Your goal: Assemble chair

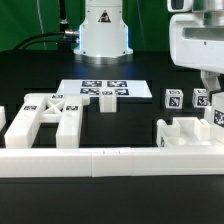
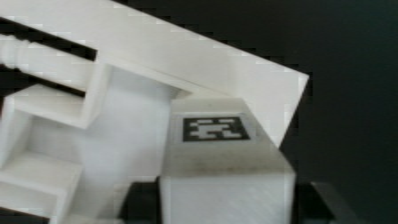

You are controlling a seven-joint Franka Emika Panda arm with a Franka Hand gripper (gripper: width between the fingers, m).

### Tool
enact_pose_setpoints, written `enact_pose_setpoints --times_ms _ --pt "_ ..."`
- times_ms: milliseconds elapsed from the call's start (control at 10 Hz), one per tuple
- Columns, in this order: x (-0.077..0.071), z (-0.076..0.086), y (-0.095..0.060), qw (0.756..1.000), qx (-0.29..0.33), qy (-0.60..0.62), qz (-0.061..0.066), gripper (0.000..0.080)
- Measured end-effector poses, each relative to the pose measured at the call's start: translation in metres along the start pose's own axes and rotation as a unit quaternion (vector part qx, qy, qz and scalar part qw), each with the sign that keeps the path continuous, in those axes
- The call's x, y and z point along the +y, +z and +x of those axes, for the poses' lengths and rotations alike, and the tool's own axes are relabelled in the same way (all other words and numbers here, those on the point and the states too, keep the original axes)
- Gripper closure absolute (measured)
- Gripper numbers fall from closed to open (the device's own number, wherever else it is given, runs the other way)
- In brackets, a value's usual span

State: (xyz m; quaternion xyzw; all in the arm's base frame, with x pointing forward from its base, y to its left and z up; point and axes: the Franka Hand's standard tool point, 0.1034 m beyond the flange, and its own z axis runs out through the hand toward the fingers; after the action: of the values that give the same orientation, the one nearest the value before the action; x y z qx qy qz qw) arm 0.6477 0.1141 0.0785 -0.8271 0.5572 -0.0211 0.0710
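My gripper (image 1: 213,92) hangs at the exterior view's right, over the far right corner of the white part with raised walls. In the wrist view the gripper (image 2: 222,207) is shut on a short square post (image 2: 222,165) with a tag on its face. A dark finger (image 2: 143,203) shows on each side of the post. The post (image 1: 218,116) is held against the white part's (image 2: 80,110) edge. Two small tagged cubes (image 1: 174,99) (image 1: 200,98) stand behind the white part. The X-braced frame (image 1: 45,112) lies at the left.
The long low white rail (image 1: 110,160) runs across the front of the table. The marker board (image 1: 103,90) lies flat in the middle, in front of the robot's base (image 1: 103,35). The tabletop is black.
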Motion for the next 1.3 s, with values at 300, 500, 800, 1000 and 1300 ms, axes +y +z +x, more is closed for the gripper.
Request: enact_pose_setpoints --times_ms 300,500,800,1000,1300 --pt "0.0005 -0.0097 0.0013 0.996 -0.006 -0.085 -0.010 0.0162" --pt "0.0007 -0.0092 0.0015 0.984 -0.006 -0.179 -0.010 0.0152" --pt "-0.0006 -0.0110 -0.0026 0.943 -0.018 -0.332 -0.020 0.0151" --pt "-0.0006 -0.0070 -0.0039 0.899 -0.022 -0.437 -0.019 0.0151" --pt "-0.0014 -0.0083 -0.0038 0.838 -0.017 -0.545 -0.029 0.0151"
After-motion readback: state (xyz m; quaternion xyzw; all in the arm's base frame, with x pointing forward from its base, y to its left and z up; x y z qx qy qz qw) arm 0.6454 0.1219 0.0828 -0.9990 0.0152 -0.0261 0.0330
